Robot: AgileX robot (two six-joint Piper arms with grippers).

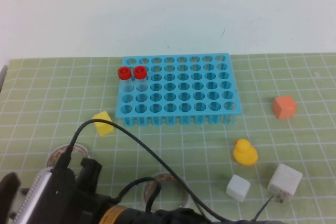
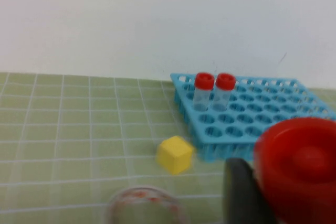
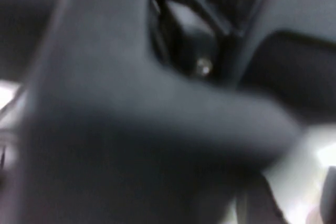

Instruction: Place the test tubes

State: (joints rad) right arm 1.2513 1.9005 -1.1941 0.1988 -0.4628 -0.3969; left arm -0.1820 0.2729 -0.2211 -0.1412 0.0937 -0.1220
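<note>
Left gripper [image 2: 270, 198] at round cap [image 2: 307, 166], right gripper beside it

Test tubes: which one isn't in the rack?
The one with its red cap at the left end effector, front left; two others stand in the rack. Right end effector beside the left one.

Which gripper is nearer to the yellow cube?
Right, probably. The left gripper sits at the front left corner; the right gripper is next to it, nearer the cube.
</note>
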